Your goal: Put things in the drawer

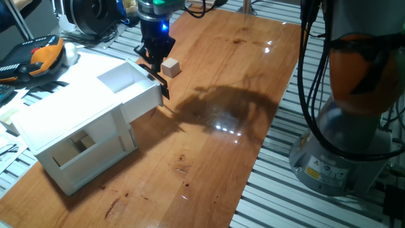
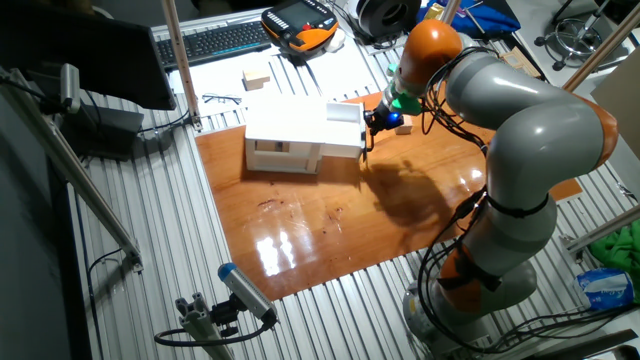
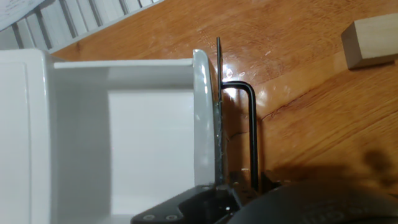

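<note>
The white drawer [image 1: 140, 96] stands pulled out of the cabinet, and its tray [image 3: 124, 63] looks empty. The pale wooden cube [image 1: 170, 66] lies on the table just right of the drawer front and shows at the upper right of the hand view [image 3: 371, 42]. My gripper [image 1: 154, 62] hangs right over the black bar handle [image 1: 163, 86]. In the hand view the handle's thin mounting plate stands between the drawer front and the bar [image 3: 252, 137]. The gripper also shows in the other fixed view [image 2: 378, 120].
The white cabinet [image 1: 63, 130] sits at the table's left edge, with a beige block [image 1: 81, 144] in its lower compartment. The arm's base [image 1: 345, 145] stands right of the table. An orange pendant [image 1: 39, 56] and cables lie behind the cabinet.
</note>
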Robot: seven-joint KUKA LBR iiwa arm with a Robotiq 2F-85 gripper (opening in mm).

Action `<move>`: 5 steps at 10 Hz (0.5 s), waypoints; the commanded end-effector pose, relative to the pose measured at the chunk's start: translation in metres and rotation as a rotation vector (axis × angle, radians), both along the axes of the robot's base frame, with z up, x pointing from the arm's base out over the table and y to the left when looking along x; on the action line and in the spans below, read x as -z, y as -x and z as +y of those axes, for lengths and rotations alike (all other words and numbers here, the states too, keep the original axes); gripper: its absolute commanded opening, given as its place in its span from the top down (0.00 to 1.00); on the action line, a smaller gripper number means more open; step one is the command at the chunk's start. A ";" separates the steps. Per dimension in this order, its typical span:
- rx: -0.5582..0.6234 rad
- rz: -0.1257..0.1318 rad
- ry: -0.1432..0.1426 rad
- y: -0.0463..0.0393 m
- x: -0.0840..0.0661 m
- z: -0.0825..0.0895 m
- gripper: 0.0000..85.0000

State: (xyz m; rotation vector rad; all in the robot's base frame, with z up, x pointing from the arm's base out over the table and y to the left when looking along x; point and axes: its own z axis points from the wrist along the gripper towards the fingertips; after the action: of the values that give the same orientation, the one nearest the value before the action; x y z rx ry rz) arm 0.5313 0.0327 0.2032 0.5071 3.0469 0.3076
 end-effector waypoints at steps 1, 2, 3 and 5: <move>0.004 0.001 -0.005 0.0003 -0.002 0.002 1.00; 0.006 0.008 -0.012 0.0000 -0.005 0.005 1.00; 0.000 0.011 -0.002 0.0007 -0.009 0.009 1.00; -0.008 0.014 0.038 -0.0017 -0.019 0.023 1.00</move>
State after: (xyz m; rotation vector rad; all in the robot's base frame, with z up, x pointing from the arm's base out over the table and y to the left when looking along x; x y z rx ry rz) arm 0.5335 0.0576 0.2237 0.4981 3.0630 0.2460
